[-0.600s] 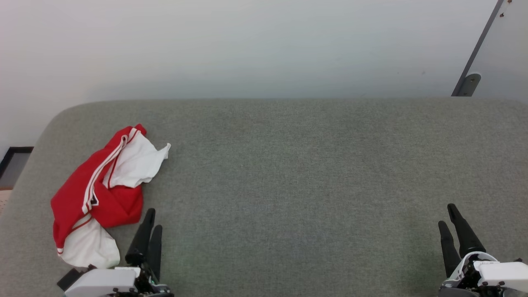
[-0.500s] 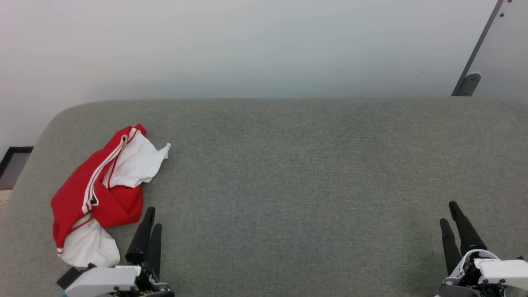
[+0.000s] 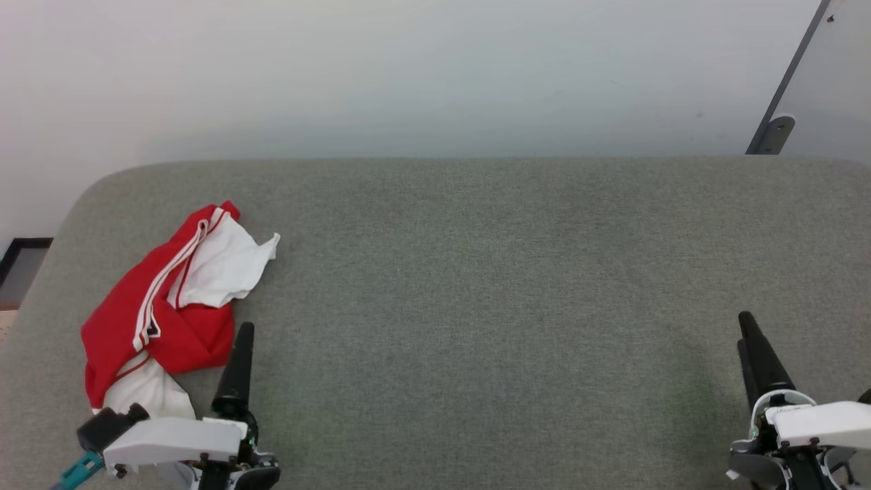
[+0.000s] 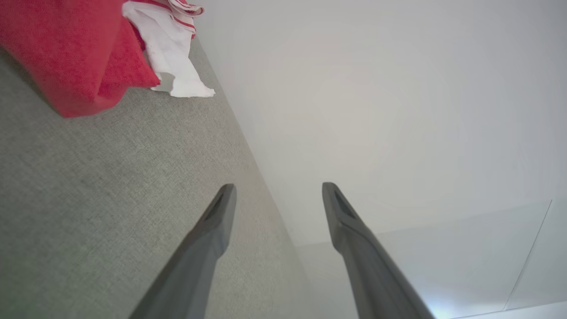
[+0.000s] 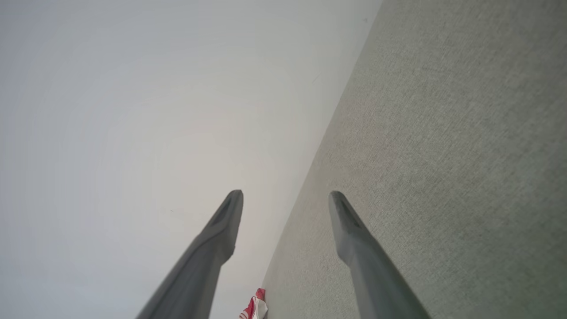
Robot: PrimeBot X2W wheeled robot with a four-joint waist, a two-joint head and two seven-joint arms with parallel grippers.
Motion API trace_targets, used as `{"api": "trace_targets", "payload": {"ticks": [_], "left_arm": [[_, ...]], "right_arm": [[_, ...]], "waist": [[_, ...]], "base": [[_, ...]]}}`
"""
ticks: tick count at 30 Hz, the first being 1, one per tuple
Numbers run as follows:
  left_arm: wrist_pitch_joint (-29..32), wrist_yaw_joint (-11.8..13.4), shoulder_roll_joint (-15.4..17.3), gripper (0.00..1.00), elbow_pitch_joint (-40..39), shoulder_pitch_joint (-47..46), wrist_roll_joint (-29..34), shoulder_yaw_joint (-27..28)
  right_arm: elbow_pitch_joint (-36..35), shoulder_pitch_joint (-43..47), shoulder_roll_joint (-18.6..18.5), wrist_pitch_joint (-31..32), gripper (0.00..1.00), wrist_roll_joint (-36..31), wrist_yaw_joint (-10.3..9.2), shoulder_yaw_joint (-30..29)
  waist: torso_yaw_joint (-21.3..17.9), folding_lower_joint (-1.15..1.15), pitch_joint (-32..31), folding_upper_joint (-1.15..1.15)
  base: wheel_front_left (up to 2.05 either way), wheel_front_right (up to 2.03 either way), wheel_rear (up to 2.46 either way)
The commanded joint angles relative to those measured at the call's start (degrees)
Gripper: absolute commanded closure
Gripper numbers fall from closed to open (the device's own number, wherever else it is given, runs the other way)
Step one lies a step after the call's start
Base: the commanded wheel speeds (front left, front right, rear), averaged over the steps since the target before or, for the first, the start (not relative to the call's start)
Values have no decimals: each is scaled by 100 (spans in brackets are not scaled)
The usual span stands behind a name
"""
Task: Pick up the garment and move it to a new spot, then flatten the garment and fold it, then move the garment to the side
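head view: garment point(image 3: 139, 320) lower white panel partly behind left hand point(image 3: 245, 331) casing, number mostly folded away | left wrist view: garment cut by top-left corner | right wrist view: garment a tiny scrap at bottom edge

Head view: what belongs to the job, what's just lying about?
Job: garment, crumpled on the grey surface; left gripper, open beside it; right gripper, open.
Lying about: metal bracket on the wall; dark frame at left edge.

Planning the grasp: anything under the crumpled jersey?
The garment lies bunched on the grey padded surface, which shows bare beside it. Anything beneath its folds is covered and cannot be seen.
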Motion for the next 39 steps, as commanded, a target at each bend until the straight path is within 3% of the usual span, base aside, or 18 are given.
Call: {"api": "trace_targets", "payload": {"ticks": [1, 19, 39], "left_arm": [[-63, 23, 55, 0, -97, -180, 343, 4], [-452, 257, 76, 0, -226, -230, 2753, -107], [-797, 511, 256, 0, -273, -348, 4438, -405]], "right_arm": [[-55, -220, -113, -78, 0, -255, 0, 57], [-43, -451, -295, -470, 0, -2504, -1, 170], [-68, -669, -326, -812, 0, -4430, -3, 134]], "waist": [[0, 0, 8, 0], [-3, 0, 92, 0], [-45, 0, 224, 0]], "base": [[0, 0, 0], [0, 0, 0], [0, 0, 0]]}}
